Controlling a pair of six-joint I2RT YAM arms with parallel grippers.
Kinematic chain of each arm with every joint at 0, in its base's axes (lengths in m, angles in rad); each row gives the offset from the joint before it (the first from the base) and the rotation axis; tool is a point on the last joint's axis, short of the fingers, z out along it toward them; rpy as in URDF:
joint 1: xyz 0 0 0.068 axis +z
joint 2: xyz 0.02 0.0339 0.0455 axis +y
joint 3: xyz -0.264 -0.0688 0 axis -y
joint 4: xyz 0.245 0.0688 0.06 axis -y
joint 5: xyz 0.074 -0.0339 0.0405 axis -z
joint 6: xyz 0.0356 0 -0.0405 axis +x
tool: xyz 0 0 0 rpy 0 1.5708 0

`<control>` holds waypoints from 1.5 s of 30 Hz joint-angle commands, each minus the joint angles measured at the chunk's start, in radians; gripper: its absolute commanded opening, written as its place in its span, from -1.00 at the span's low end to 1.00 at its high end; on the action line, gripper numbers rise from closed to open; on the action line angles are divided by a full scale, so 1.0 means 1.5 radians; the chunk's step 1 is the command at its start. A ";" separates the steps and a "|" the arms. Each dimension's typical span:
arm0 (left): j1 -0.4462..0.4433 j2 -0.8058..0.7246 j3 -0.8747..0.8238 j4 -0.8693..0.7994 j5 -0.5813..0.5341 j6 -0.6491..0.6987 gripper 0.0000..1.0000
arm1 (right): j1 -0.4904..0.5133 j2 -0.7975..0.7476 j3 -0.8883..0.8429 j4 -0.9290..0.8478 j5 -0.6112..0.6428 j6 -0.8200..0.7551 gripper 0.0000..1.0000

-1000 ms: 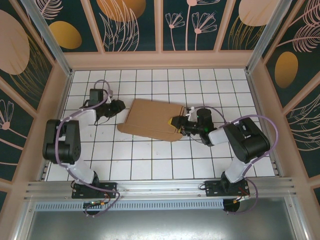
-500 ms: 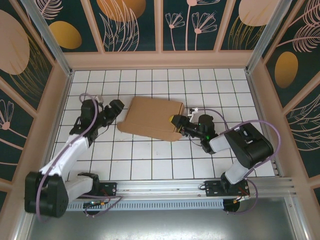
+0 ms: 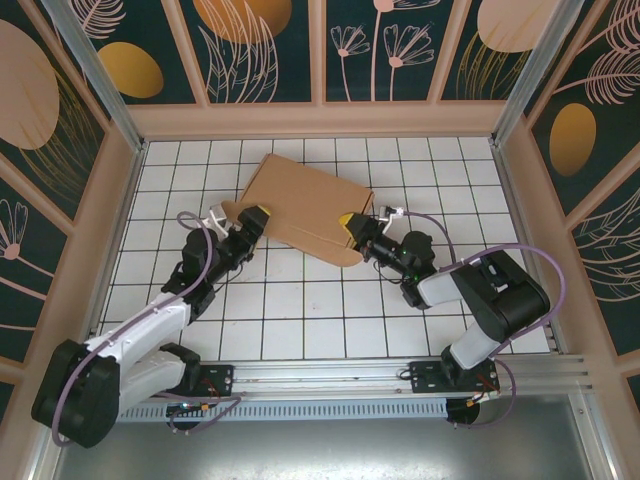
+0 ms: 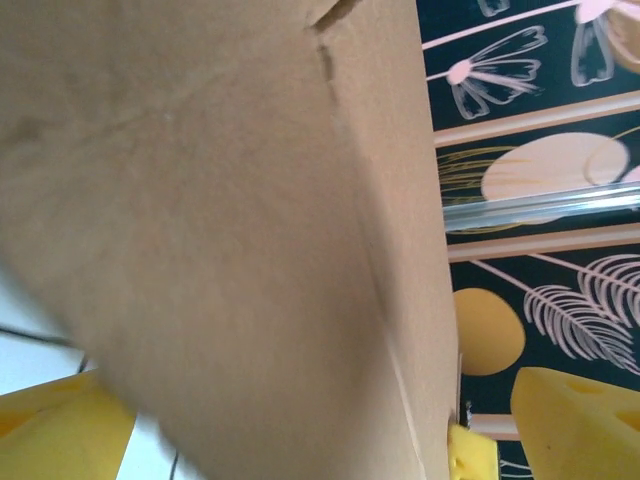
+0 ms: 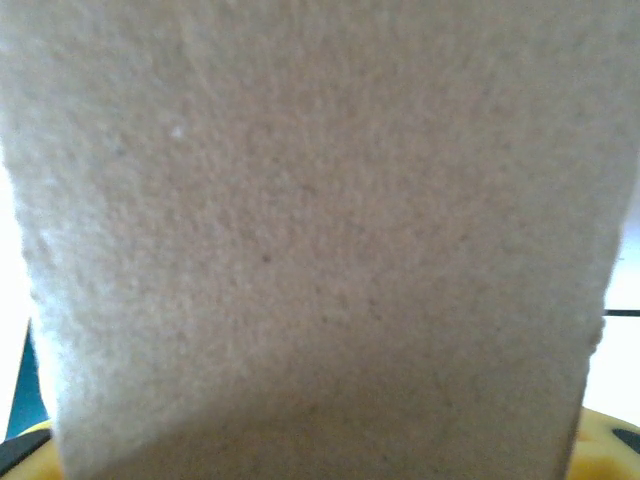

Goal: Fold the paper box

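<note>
As it lies between my two arms, item: the paper box [image 3: 305, 200], plain brown cardboard, closed up and fairly thin, askew over the far middle of the tiled floor [image 3: 300, 310] with its near side raised.
Attitude: seemingly tipped rather than flat. My left wrist camera looks along its underside toward the wall panels, so I judge the near side to be raised.
Weight and stiffness: light, I judge, and stiff across the panels, bending only at the creases. It is likely to slide on the tiles if pushed rather than pinched.
Surface: matt and fibrous, not slippery. Edges will probably crush under a hard squeeze.
Where to hold: a flap or edge close to a crease, its thin side between my fingers, one arm steadying while the other folds.
Left gripper [image 3: 250, 220]: at the near-left corner, jaws wide apart. The yellow fingers [image 4: 575, 420] flank the cardboard with a gap showing beside one, so nothing is clamped.
Right gripper [image 3: 352, 228]: at the near-right edge, with cardboard close against its camera and yellow below. Whether it grips, I cannot tell.
Edges: the far corner is near the back wall [image 3: 320, 120] but apart from it. The side walls are well apart.
Open room: bare tiles on the near side, between my bases and the box, the best place to swing flaps.
</note>
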 commanded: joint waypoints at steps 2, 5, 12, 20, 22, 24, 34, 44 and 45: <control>-0.022 0.046 0.006 0.175 -0.039 0.001 0.77 | 0.021 -0.018 0.026 0.084 0.032 0.051 0.05; -0.029 0.065 0.013 0.194 -0.050 0.018 0.62 | 0.026 -0.026 0.027 0.086 0.039 0.065 0.03; -0.031 0.056 0.014 0.204 -0.091 0.041 0.23 | 0.048 -0.019 0.037 0.089 0.046 0.080 -0.01; -0.031 0.048 0.022 0.190 -0.086 0.041 0.18 | 0.037 -0.028 0.043 0.063 0.015 0.045 0.52; -0.031 0.041 0.025 0.178 -0.080 0.048 0.18 | 0.021 -0.048 0.045 0.028 -0.005 0.010 0.64; -0.031 0.032 0.029 0.161 -0.072 0.057 0.17 | 0.013 -0.078 0.038 -0.011 -0.019 -0.024 0.72; -0.031 0.018 0.031 0.138 -0.037 0.056 0.13 | -0.083 -0.080 0.009 0.003 -0.110 -0.049 0.70; -0.031 0.022 0.044 0.115 -0.029 0.046 0.26 | -0.080 -0.058 -0.009 0.084 -0.100 -0.016 0.07; -0.031 0.019 0.047 0.104 -0.031 0.046 0.36 | -0.080 -0.066 -0.012 0.078 -0.094 -0.019 0.06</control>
